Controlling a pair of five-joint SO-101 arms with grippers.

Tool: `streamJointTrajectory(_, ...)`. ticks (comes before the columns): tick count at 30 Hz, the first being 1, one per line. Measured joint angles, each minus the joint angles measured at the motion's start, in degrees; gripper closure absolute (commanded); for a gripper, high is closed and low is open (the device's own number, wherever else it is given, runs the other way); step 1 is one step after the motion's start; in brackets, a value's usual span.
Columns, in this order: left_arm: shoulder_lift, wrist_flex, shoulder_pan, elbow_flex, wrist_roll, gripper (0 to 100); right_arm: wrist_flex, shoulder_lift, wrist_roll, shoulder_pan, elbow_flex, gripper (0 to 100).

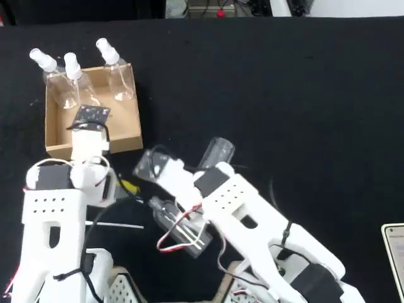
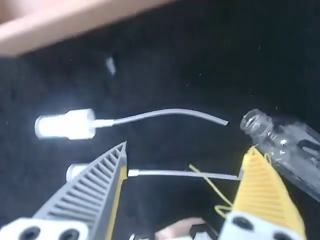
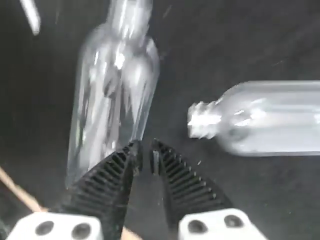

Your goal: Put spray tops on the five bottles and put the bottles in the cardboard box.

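Observation:
Three clear bottles (image 1: 120, 79) with white spray tops stand in the cardboard box (image 1: 129, 129) at the back left. My left arm (image 1: 88, 151) is at the box's front edge. Its left gripper (image 2: 185, 150) is open over a spray top (image 2: 75, 172) whose tube runs between the fingers. A second spray top (image 2: 65, 125) lies just beyond, and an uncapped bottle (image 2: 280, 142) lies beside them. My right gripper (image 3: 145, 150) is shut and holds nothing, its tips at the base of a lying bottle (image 3: 115, 90). Another uncapped bottle (image 3: 260, 117) lies next to it.
In the high view an uncapped bottle (image 1: 218, 151) lies beyond the right arm and another bottle (image 1: 173, 224) lies partly under it. My left gripper's yellow finger shows between the arms. A white object (image 1: 394, 243) shows at the table's right edge.

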Motion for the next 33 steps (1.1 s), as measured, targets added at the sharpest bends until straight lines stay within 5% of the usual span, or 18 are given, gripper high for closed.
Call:
streamJointTrajectory(7,0.0,3.69,-4.66,-1.85,-2.99,66,8.62,-9.14,0.97,3.25,-4.31,95.8)
streamJointTrajectory(13,0.0,2.64,-4.92,-1.76,-3.16,66,21.89,-15.21,24.44,9.23,-2.2,95.9)
streamJointTrajectory(22,0.0,0.09,-5.01,-1.76,-3.16,66,23.65,-15.56,52.04,9.67,5.71,95.6)
streamJointTrajectory(28,0.0,0.09,-5.63,-1.76,-3.16,66,20.92,-15.56,53.27,4.13,10.99,95.6)
streamJointTrajectory(33,0.0,0.09,-5.63,-1.76,-3.16,66,8.97,-15.56,40.62,-2.2,17.76,95.6)
